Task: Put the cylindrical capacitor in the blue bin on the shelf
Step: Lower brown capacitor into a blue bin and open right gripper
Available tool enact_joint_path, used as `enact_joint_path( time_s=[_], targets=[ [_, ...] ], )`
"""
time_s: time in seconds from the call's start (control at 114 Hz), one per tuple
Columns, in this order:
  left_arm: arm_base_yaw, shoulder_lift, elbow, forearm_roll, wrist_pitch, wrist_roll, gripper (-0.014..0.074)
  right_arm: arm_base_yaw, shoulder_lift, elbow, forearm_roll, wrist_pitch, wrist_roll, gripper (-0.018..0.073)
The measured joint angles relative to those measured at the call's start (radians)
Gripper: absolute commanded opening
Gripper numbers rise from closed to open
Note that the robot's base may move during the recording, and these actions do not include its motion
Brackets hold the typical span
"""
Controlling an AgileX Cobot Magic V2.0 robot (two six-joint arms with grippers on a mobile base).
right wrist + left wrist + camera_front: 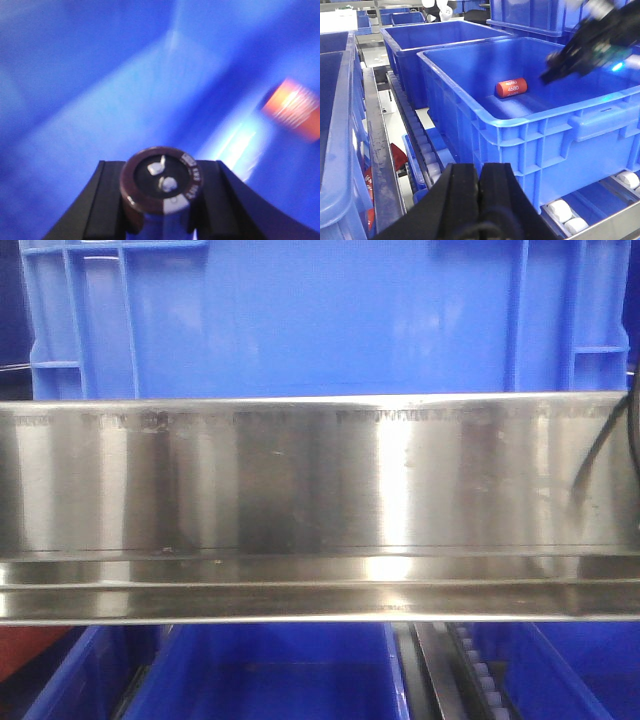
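My right gripper [160, 170] is shut on the cylindrical capacitor [161, 192], which has a dark maroon sleeve, a grey stripe and two small metal terminals facing the camera. It hangs inside the blue bin [100, 90], above the floor. In the left wrist view the right gripper [551, 72] reaches over the bin [520, 130] from the upper right; the capacitor shows blurred at its fingertips. My left gripper [480, 172] is shut and empty, outside the bin's near corner. The shelf's steel front rail [320, 480] fills the front view, with the bin [300, 320] above it.
An orange-red cylinder marked 4680 [510, 88] lies on the bin floor; it also shows blurred in the right wrist view [295, 110]. More blue bins [435, 35] stand behind and to the left [335, 125]. White rollers [560, 210] run under the bin. A black cable [600, 450] crosses the rail.
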Motion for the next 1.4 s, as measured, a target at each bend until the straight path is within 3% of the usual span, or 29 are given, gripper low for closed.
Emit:
enact_joint_path(
  time_s=[0.07, 0.131, 0.21, 0.236, 0.245, 0.28, 0.332, 0.498, 0.603, 0.866, 0.97, 1.189, 1.399],
  targets=[
    [0.0, 0.0, 0.0, 0.0, 0.0, 0.0, -0.0111, 0.0, 0.02, 0.0, 0.0, 0.0, 0.006, -0.0126],
    [0.0, 0.0, 0.0, 0.0, 0.0, 0.0, -0.0111, 0.0, 0.029, 0.0, 0.002, 0.001, 0.008, -0.0013],
    [0.0, 0.0, 0.0, 0.0, 0.0, 0.0, -0.0111, 0.0, 0.029, 0.0, 0.002, 0.001, 0.01, 0.0263],
    [0.0, 0.0, 0.0, 0.0, 0.0, 0.0, -0.0111, 0.0, 0.029, -0.001, 0.002, 0.001, 0.013, 0.0314],
    [0.0, 0.0, 0.0, 0.0, 0.0, 0.0, -0.0111, 0.0, 0.029, -0.003, 0.004, 0.001, 0.013, 0.0387],
    [0.0, 0.0, 0.0, 0.0, 0.0, 0.0, -0.0111, 0.0, 0.029, -0.005, 0.005, 0.001, 0.019, 0.0492],
    [0.0, 0.0, 0.0, 0.0, 0.0, 0.0, -0.0111, 0.0, 0.029, -0.007, 0.006, 0.001, 0.025, 0.058],
    [0.0, 0.0, 0.0, 0.0, 0.002, 0.0, -0.0111, 0.0, 0.029, -0.039, 0.006, 0.022, 0.032, 0.0527],
    [0.0, 0.0, 0.0, 0.0, 0.002, 0.0, -0.0111, 0.0, 0.027, -0.07, 0.006, 0.045, 0.034, 0.0437],
    [0.0, 0.0, 0.0, 0.024, 0.002, 0.0, -0.0111, 0.0, -0.095, -0.078, 0.006, 0.054, 0.036, -0.0045],
    [0.0, 0.0, 0.0, 0.035, 0.002, 0.0, -0.0111, 0.0, -0.175, -0.063, -0.002, 0.037, 0.036, -0.0158],
    [0.0, 0.0, 0.0, 0.037, 0.002, 0.0, -0.0111, 0.0, -0.372, 0.084, -0.043, -0.032, 0.036, -0.016],
    [0.0, 0.0, 0.0, 0.039, 0.002, 0.0, -0.0111, 0.0, -0.614, 0.373, -0.06, -0.181, 0.036, -0.016]
  ],
)
